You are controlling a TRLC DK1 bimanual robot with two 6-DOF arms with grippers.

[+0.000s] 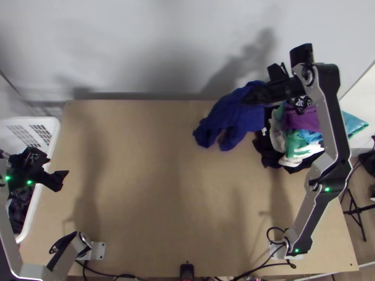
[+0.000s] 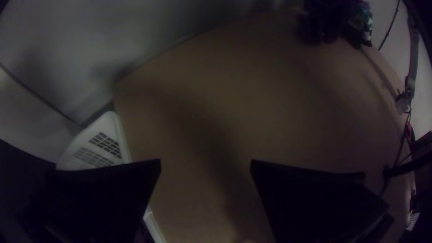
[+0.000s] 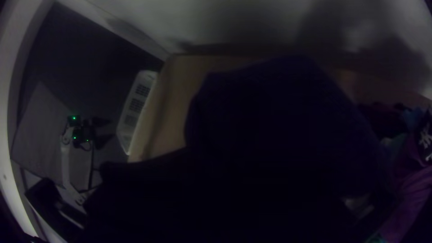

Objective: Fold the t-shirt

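Table [image 1: 154,187] splits our two arms like this: right arm [image 1: 335,126] reaches up to the far right part, left arm [image 1: 9,239] is off at the left side by the white basket [image 1: 55,136]. Clothes pile [image 1: 302,119] sits at the far right, partly under our right arm as seen from above.

T-shirt [image 1: 234,114], blue, is just beside the pile on its table-middle side. It's bunched, looks lifted at the gripped end. Can't tell how much of it rests on wood, or whether it touches the pile.

Key relation: from our right gripper [image 1: 246,98] the shirt trails toward the table middle and back toward the bases, long axis diagonal in the top view. Right gripper looks clamped on the upper end of the cloth; can't tell which part of the shirt. Left gripper [image 2: 205,163] has its fingers apart, nothing between them, well away from the cloth.

Right arm is nearer, so we'd judge it brings the shirt to mid-table, where our left can reach the loose end. Risk: dragging pile clothes along.
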